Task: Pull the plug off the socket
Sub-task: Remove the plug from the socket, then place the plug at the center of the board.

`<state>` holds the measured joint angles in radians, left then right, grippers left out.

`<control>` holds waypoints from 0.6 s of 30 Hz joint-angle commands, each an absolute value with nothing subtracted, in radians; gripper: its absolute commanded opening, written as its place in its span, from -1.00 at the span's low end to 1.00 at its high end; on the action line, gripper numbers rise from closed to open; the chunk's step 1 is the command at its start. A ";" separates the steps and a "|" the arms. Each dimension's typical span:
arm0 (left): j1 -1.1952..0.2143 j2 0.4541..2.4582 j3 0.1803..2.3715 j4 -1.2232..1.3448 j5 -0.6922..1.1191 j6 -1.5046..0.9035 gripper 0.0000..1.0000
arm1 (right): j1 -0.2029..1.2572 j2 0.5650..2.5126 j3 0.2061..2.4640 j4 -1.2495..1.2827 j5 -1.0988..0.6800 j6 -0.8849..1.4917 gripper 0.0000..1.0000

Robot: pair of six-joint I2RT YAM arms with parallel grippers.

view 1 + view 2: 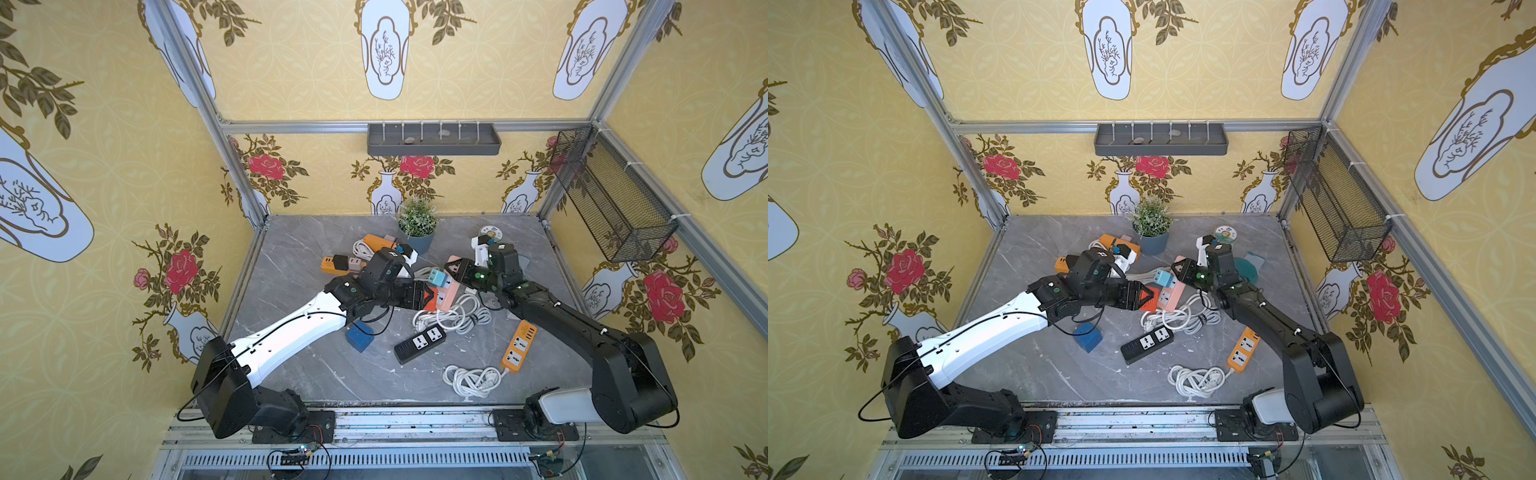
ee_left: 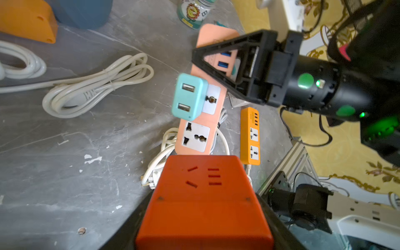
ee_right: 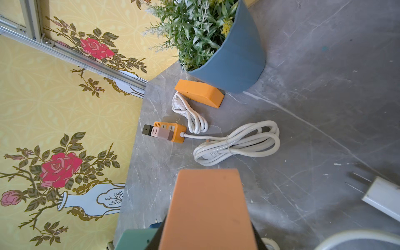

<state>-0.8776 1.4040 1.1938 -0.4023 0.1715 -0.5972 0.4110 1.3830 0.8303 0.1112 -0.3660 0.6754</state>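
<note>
The socket is a pink power strip (image 1: pixel 448 296) (image 1: pixel 1168 297) held up in the air above mid-table, over white cable. My right gripper (image 1: pixel 455 268) (image 2: pixel 227 71) (image 3: pixel 207 227) is shut on its far end, and the strip (image 3: pixel 207 205) fills the space between the jaws. An orange-red block plug (image 1: pixel 432 300) (image 2: pixel 203 201) sits at the strip's near end, with my left gripper (image 1: pixel 428 299) (image 2: pixel 203 216) shut on its sides. I cannot tell whether its pins are still in the strip. A teal USB plug (image 2: pixel 188 96) (image 1: pixel 436 276) is seated in the strip's (image 2: pixel 194 138) middle socket.
A potted plant (image 1: pixel 417 232) and two orange strips (image 1: pixel 340 264) stand behind. A black strip (image 1: pixel 419 345), an orange strip (image 1: pixel 519 347), white cable coils (image 1: pixel 473 380) and a blue box (image 1: pixel 359 336) lie nearer the front. A mesh basket (image 1: pixel 611 195) hangs on the right wall.
</note>
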 commanded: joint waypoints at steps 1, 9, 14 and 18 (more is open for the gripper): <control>-0.905 1.359 1.121 -0.393 0.065 -0.507 -0.41 | 0.391 1.353 0.809 0.196 -0.396 0.666 -0.76; -0.701 1.245 0.738 -0.163 0.180 -0.888 -0.44 | 0.306 1.293 0.699 0.355 -0.549 0.738 -0.73; -0.710 1.509 0.996 -0.478 0.107 -0.843 -0.38 | 0.303 1.316 0.683 0.390 -0.569 0.760 -0.72; -0.710 1.677 1.134 -0.571 0.089 -0.804 -0.26 | 0.300 1.329 0.683 0.385 -0.582 0.767 -0.71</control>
